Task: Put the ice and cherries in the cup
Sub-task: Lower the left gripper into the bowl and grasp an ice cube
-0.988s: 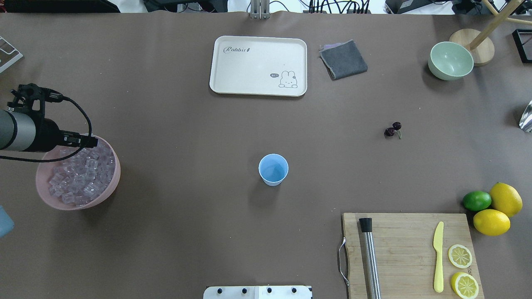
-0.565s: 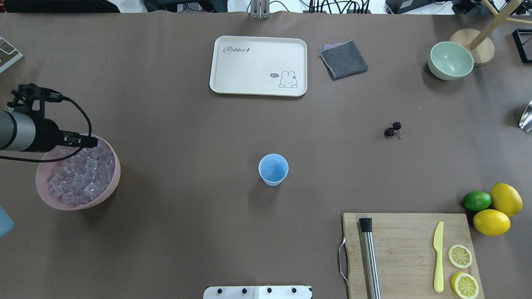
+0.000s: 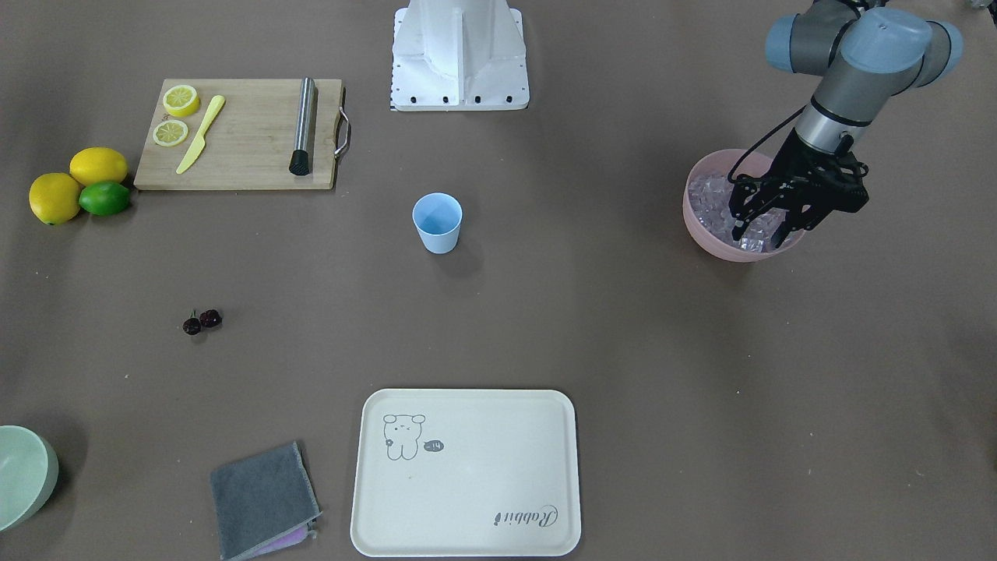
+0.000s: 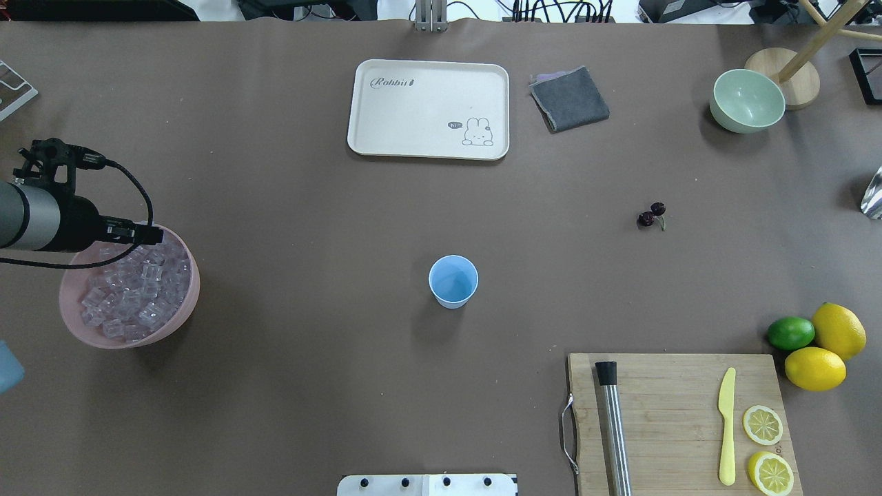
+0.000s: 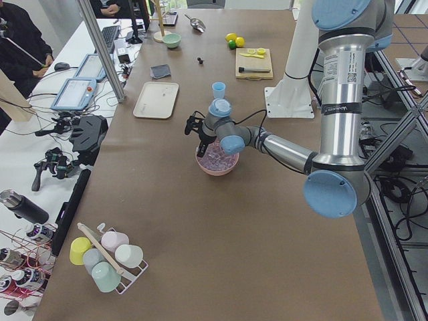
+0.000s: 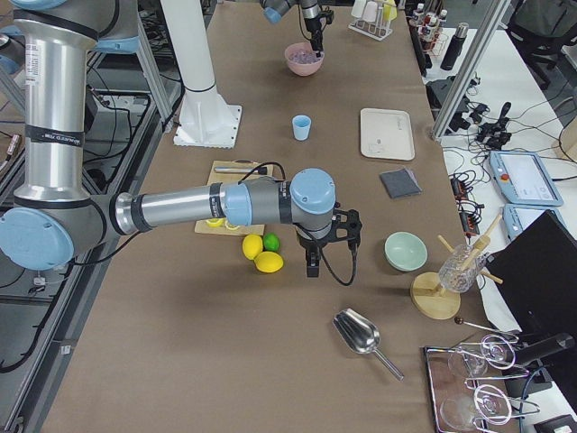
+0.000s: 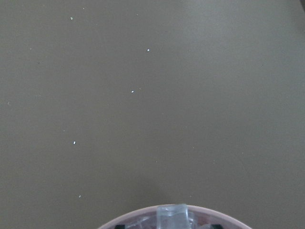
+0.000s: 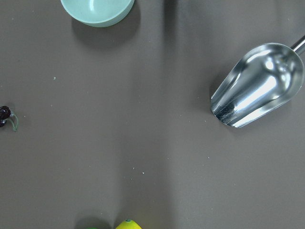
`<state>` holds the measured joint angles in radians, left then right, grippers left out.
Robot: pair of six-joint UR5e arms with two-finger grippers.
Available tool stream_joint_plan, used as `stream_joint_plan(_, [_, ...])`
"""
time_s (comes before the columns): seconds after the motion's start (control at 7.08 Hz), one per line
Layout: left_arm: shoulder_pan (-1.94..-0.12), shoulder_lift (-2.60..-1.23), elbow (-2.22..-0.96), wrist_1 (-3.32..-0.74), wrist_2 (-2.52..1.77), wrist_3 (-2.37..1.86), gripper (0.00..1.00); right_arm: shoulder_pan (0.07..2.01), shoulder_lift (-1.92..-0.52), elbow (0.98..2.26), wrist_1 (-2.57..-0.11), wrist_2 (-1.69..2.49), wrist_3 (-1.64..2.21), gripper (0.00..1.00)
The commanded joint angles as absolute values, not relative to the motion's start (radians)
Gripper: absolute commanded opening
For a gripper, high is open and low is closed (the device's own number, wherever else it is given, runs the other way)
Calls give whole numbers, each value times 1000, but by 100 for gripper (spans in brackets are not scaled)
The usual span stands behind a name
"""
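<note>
Where the left gripper [image 3: 762, 226] is hanging: over the pink bowl [image 3: 703, 236], tips dipping among the ice [image 3: 710, 193], jaws standing partly open.
Ice: lying piled in that bowl at the left end of the table [image 3: 623, 327]; in the left wrist view one cube [image 7: 172, 215] is showing just above the rim.
Cup [image 3: 437, 222]: standing upright mid-table, well apart from the pink bowl, with only bare table lying between them.
Cherries [image 3: 202, 320]: lying on the table's right half, well apart from the cup.
Around: a tray [image 3: 467, 475] and a folded cloth [image 3: 261, 499] are lying side by side on the far side; a green bowl [image 3: 23, 475] is sitting at the far right corner; a board [image 3: 241, 156] is carrying a knife [image 3: 199, 134], two lemon halves [image 3: 180, 100] and a metal bar [image 3: 304, 125]; two lemons [image 3: 97, 165] and a lime [image 3: 103, 198] are touching one another just beside it.
Left arm [image 3: 837, 117]: coming in from the left edge, wrist sloping down toward the bowl, a cable [image 4: 141, 193] looping over it.
Right gripper [image 6: 312, 267]: pointing down above the table near the lemons, with a scoop [image 8: 259, 86] lying nearby; it is wide open.
Hard to make out: the overhead view is showing the left gripper side-on and cutting the arm at the frame's edge; I cannot tell whether the tips are touching any cube.
</note>
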<state>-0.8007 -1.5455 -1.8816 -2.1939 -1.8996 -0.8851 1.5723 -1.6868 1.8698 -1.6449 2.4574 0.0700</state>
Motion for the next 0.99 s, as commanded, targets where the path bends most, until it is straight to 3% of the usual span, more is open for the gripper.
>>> stream_joint_plan(0.0, [-801,-1546,-1879,-2195,-1899,-885,43,1572,-1692,1870,-1646,2457,66,100])
stream_joint_plan(0.14, [-801,-1548,-1881,-2195,-1899,-885,23,1572,-1692,1870,-1644,2457,66,100])
stream_joint_plan(0.42, [-802,-1545,-1891,-2197,-1899,-885,0,1572,-1689,1870,-1644,2457,63,100])
stream_joint_plan(0.85, [-842,-1519,-1948,-2197,-1940,-885,0,1574,-1686,1876,-1646,2459,72,100])
